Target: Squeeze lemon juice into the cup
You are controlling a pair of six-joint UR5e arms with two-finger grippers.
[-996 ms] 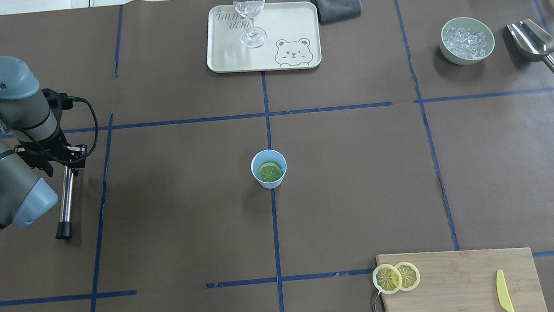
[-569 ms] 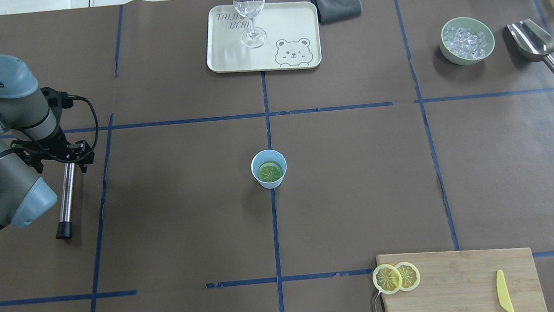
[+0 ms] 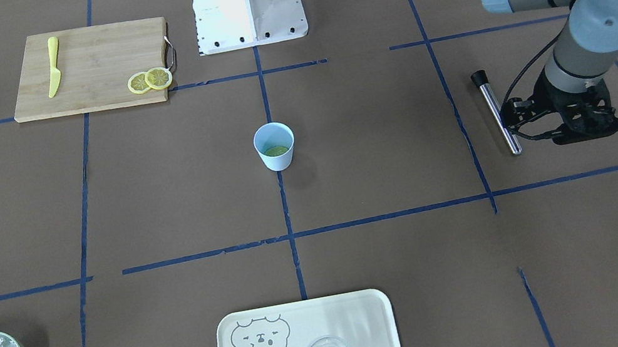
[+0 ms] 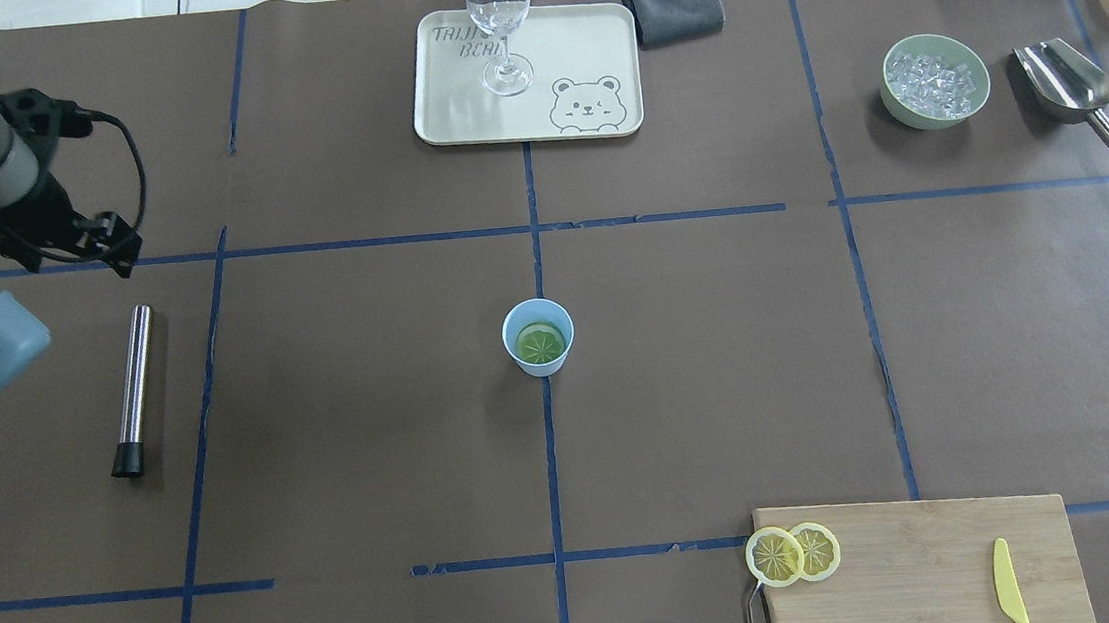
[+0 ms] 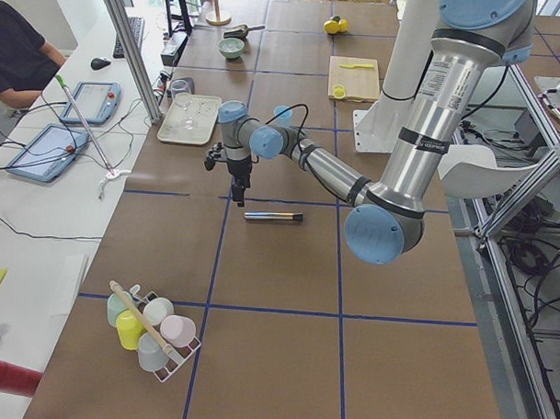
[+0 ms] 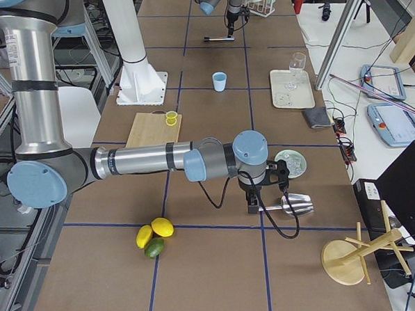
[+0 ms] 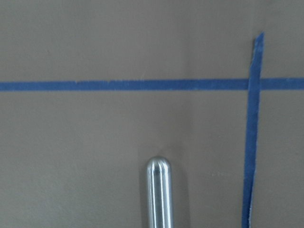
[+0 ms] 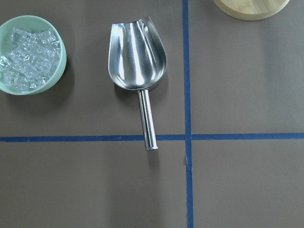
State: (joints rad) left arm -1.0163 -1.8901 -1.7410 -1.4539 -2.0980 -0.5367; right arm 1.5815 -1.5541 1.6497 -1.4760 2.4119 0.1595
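A thin round green lemon slice [image 4: 539, 343] is seen lying flat at the bottom of the small light-blue plastic cup [image 3: 278, 160], which stands upright at the middle of the brown bench [image 4: 376, 448]. Two more slices [image 4: 794, 552] are laid overlapping at a corner of the wooden cutting board [image 4: 938, 569], well apart from the cup.

If the slice in the cup is reached for, the light cup could be tipped or shoved by jaws entering so narrow a mouth. If a board slice is fetched, both could be lifted together.

The left gripper [image 3: 519, 123] is raised beyond one end of the slim steel rod [image 4: 134, 388], which lies free on the bench. Its jaws appear apart and nothing is held. The right gripper [image 6: 253, 198] is held above the steel scoop [image 8: 137, 57]; its jaws are wide open.
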